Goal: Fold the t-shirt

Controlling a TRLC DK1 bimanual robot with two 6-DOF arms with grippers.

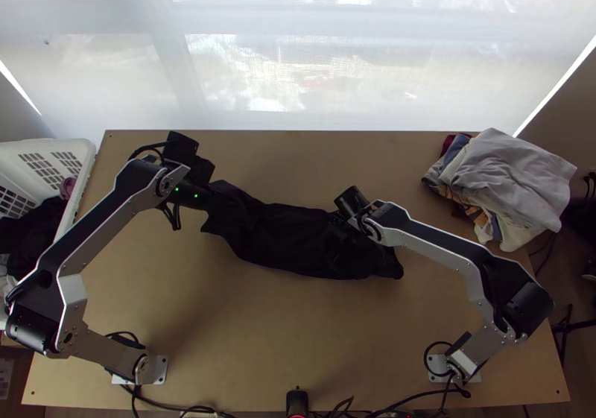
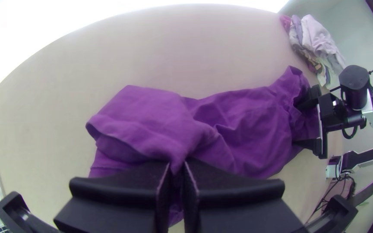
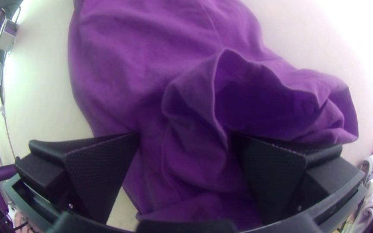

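Straightening the t-shirt: apparently at an early stage, with no neat fold visible; flattening and all folding likely remain.
Garment lies bunched lengthwise, wrinkled, with one opening gaping, across the middle of the table, its left end towards the far left corner. Left gripper pinches cloth at that end; right gripper has its fingers spread over the other end, cloth between them.

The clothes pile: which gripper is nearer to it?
Right. The right gripper is near the t-shirt's end toward the pile; the left gripper is near the opposite end.
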